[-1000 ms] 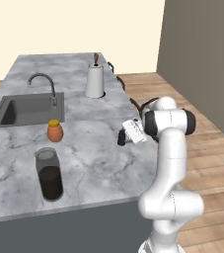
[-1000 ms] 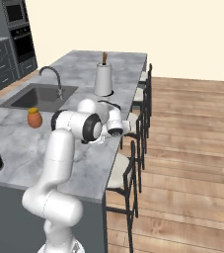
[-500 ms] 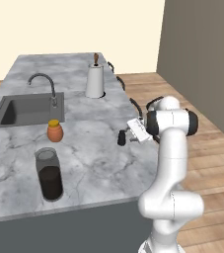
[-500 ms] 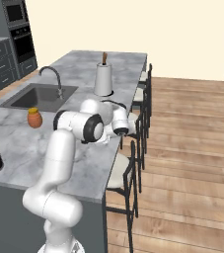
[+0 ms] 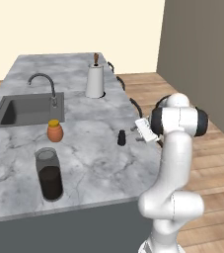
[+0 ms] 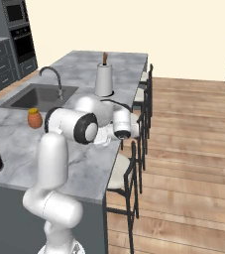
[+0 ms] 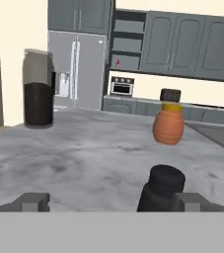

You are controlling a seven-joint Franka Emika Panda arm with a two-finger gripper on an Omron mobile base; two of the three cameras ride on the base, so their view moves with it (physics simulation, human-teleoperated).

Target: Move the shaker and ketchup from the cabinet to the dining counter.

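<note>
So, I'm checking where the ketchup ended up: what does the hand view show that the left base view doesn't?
Hand view alone: the far wall, with the open cabinet, the small red ketchup on its shelf, and a fridge.
Left base view alone: the faucet and white arm.
Both: the sink, the shaker standing on the dining counter, the orange jar and the dark-filled glass container.

This is a home kitchen with a dining island. The dining counter (image 5: 98,148) is a long grey-white marble top with an inset sink (image 5: 22,111) and a curved faucet (image 5: 44,84) beside it. Dark bar stools (image 6: 134,163) stand along the counter's right edge on a wooden plank floor (image 6: 193,163). Beyond the counter, the hand view shows a steel fridge (image 7: 79,69), a small countertop oven (image 7: 121,85) and dark grey-blue wall cabinets (image 7: 182,44), one standing open with shelves (image 7: 126,42).
</note>
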